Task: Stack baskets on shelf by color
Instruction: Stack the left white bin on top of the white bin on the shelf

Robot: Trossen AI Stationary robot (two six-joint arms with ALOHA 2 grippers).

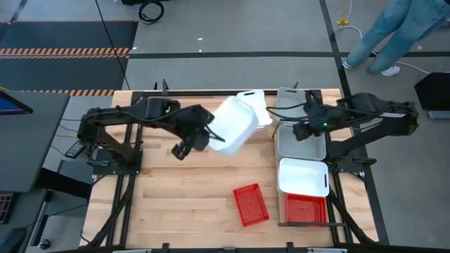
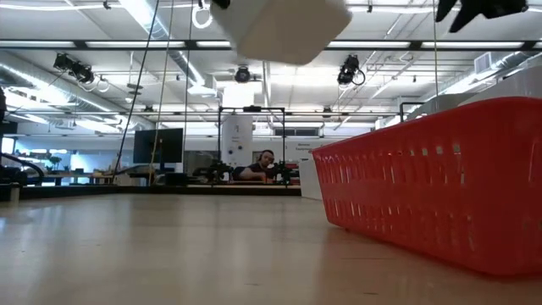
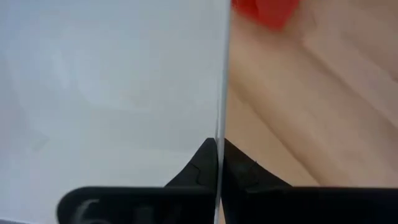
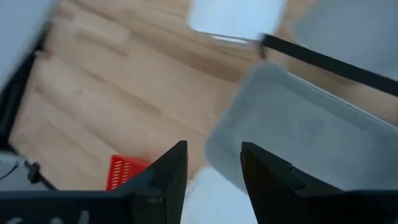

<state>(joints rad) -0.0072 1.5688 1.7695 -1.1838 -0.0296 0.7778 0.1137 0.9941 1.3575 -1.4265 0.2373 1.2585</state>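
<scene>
Grip: clamping one thin wall of a white basket [image 1: 235, 125] with the left tool [image 1: 186, 145], fingers [image 3: 239, 177] pressed together on that wall in the left wrist view. Carrying it well above the desk [image 1: 183, 204], tilted, with only its underside showing at the top edge of the low view.

Looking from above: finding the row of baskets past the held basket, on the right arm's side. Seeing in that row a grey basket [image 1: 302, 144], then a second white basket [image 1: 304, 176], then a red basket [image 1: 306, 209]. Judging the second white basket to be the likely target, lying further toward the front edge than the held one. Noting the held basket's long axis running diagonally, while the target's long axis is running crosswise to the row, so probably needing a turn before lowering.

Keeping the right tool [image 1: 301, 130] nearer to the row, hovering over the grey basket, fingers apart and holding nothing.

Leaving a loose red basket [image 1: 251, 204] on the desk, between the left tool and the row, and a third white basket [image 1: 256, 105] just behind the held one.

Hardly making out the shelf [image 1: 277, 166] under the row. Not managing to count stacked baskets.
</scene>
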